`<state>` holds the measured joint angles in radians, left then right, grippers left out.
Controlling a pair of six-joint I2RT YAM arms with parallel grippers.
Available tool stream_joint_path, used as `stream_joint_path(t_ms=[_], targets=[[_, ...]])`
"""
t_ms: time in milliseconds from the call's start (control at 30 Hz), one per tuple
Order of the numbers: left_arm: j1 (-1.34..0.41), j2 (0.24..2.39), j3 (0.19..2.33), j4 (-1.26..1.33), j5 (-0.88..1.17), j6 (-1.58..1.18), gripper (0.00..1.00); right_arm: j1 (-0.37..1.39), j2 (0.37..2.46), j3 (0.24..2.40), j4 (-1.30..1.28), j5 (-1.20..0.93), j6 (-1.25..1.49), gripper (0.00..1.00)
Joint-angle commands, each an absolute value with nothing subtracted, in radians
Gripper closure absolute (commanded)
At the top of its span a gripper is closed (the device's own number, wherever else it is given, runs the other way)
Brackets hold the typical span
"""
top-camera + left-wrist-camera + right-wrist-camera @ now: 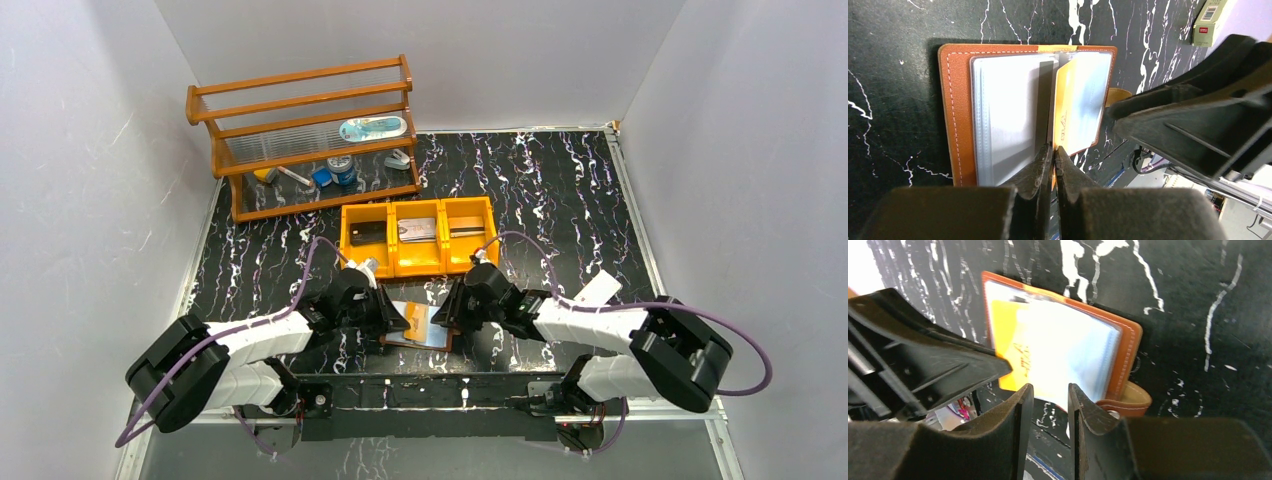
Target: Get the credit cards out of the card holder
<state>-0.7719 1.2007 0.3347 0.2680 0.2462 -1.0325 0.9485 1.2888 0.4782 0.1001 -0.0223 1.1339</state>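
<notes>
Card holder [955, 105] lies opened flat on the black, white-veined tabletop [560, 200], near its front edge. It sits between the two arms and just in front of an orange three-compartment tray [418, 212]. Brown leather faces down, with pale glossy sleeves fanned upward. Its snap tab [1128, 399] sticks out on the right arm's side.

One sleeve leaf stands up near the spine. An orange credit card [1066, 110] shows in it, faint lettering along one edge.

Left gripper [1053, 149]: fingers pressed together, no gap visible. The tips sit at the near edge of the raised leaf, right at the corner of the orange card. A thin edge seems to run in between them, but card or sleeve cannot be told.

Right gripper [1046, 392]: fingers partly apart, nothing between them. It is poised over the near edge of the sleeves on the tab side, close to the left gripper.

Wooden rack [300, 100] stands at the back left with small items on its lower shelf. A small carton [1210, 22] lies on the tabletop beyond the right gripper.
</notes>
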Motion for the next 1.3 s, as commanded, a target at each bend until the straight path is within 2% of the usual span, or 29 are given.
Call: stream_joint_path(t_ms=[0,300,533,700,800,1033,1267], targets=[[-0.767,1.185,0.363,0.224,0.239,-1.004,0.97,0.948,1.263,0.574,0.081,-0.041,1.033,0.60],[-0.767,1.188,0.362,0.247,0.262,-1.003,0.91,0.948,1.471,0.611,0.071,-0.111,1.062,0.60],[-0.767,1.240,0.375,0.324,0.337,-0.989,0.80,0.948,1.502,0.575,0.081,-0.112,1.088,0.61],[-0.767,1.291,0.415,0.326,0.367,-0.967,0.79,0.947,1.498,0.559,0.081,-0.100,1.100,0.61],[-0.767,1.298,0.439,0.272,0.347,-0.945,0.82,0.946,1.493,0.552,0.082,-0.096,1.105,0.61],[-0.768,1.188,0.431,0.106,0.185,-0.955,1.00,0.943,1.454,0.549,0.068,-0.085,1.102,0.61],[-0.766,1.084,0.474,-0.012,0.138,-0.905,1.00,0.936,1.399,0.583,0.041,-0.091,1.058,0.59]])
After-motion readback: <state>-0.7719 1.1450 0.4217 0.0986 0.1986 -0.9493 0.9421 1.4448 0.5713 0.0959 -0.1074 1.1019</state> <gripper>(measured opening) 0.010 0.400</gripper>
